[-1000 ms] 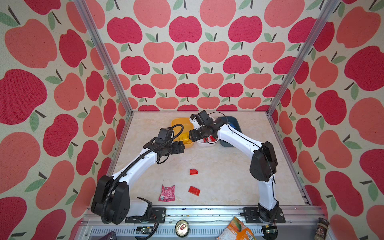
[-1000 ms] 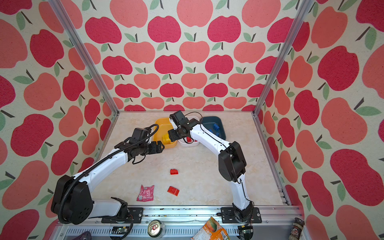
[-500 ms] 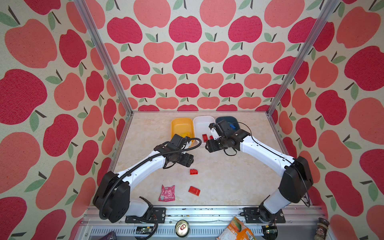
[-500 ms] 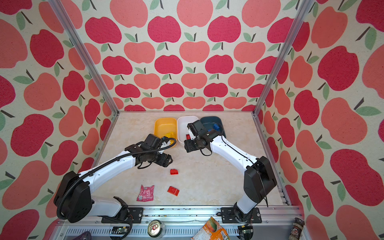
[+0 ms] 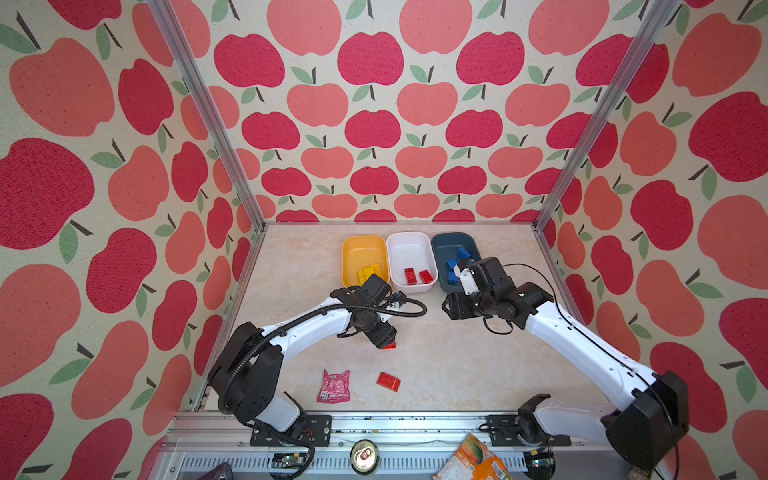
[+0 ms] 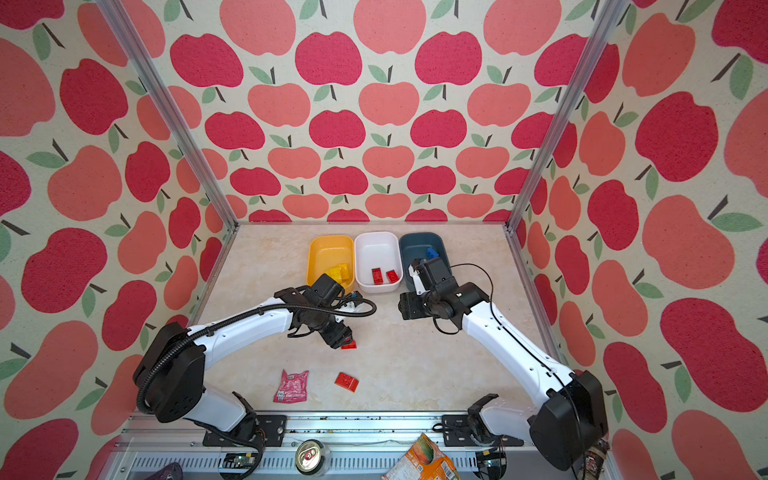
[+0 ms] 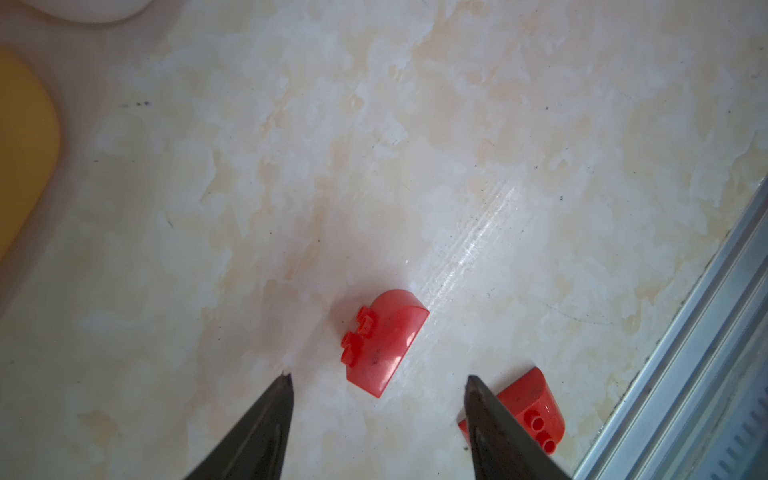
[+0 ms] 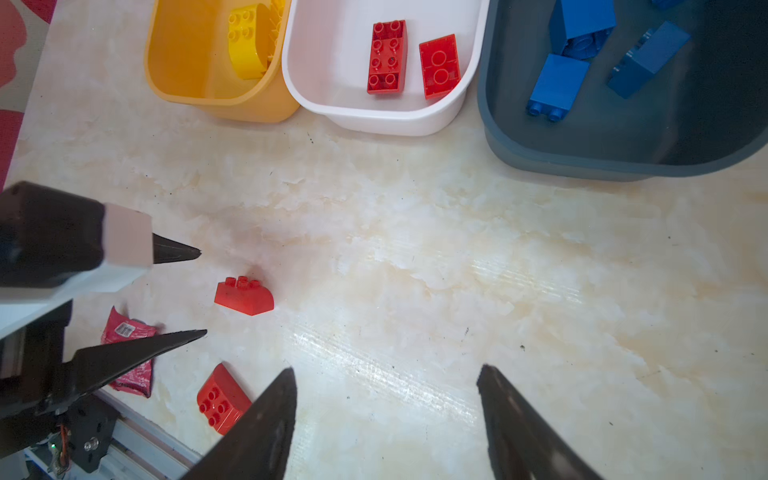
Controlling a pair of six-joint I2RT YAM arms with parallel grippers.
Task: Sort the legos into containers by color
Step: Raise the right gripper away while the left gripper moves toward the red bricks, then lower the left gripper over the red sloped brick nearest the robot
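My left gripper [image 5: 386, 338] hangs low over a red sloped lego [image 7: 384, 343]. It is open, and the brick lies on the table just ahead of its tips, between their lines. A second red lego [image 5: 388, 381] lies nearer the front rail. My right gripper [image 8: 384, 368] is open and empty above bare table, in front of the white container [image 5: 409, 249] and the blue-grey container [image 5: 444, 245]. The yellow container [image 5: 363, 249] holds yellow legos [image 5: 369, 272]. Two red legos [image 8: 386, 58] lie in the white one and several blue legos [image 8: 557, 83] in the blue-grey one.
A crinkled pink foil packet [image 5: 334, 386] lies left of the second red lego. The metal front rail [image 5: 395, 419] bounds the table; a drink can [image 5: 364, 455] and an orange packet [image 5: 469, 461] lie beyond it. Apple-patterned walls close in three sides.
My left gripper has come forward and down from beside the yellow container to the red lego, its jaws narrowing. My right arm has drawn back from the containers toward the right.
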